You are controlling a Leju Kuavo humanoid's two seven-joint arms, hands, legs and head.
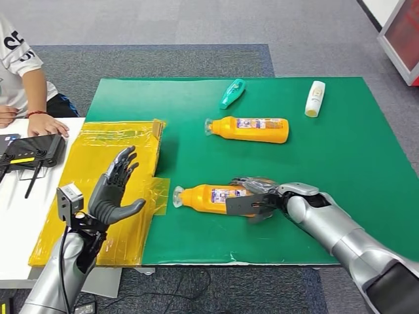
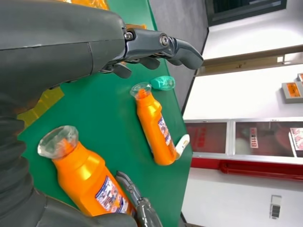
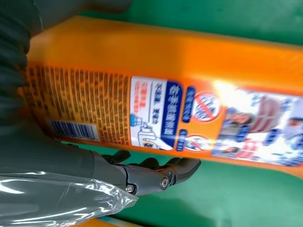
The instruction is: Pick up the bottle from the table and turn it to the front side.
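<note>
Now my right hand (image 1: 256, 199) lies around the base end of the near orange bottle (image 1: 210, 195), fingers open along both sides; the bottle lies flat on the green mat (image 1: 346, 150), cap pointing left. I should squeeze evenly before lifting, then roll it so the front label faces up. My left hand (image 1: 114, 190) hovers over the yellow sheet (image 1: 93, 150) on the left, fingers spread, holding nothing.

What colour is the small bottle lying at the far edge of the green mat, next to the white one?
Teal green bottle, clearest in the head view.
</note>
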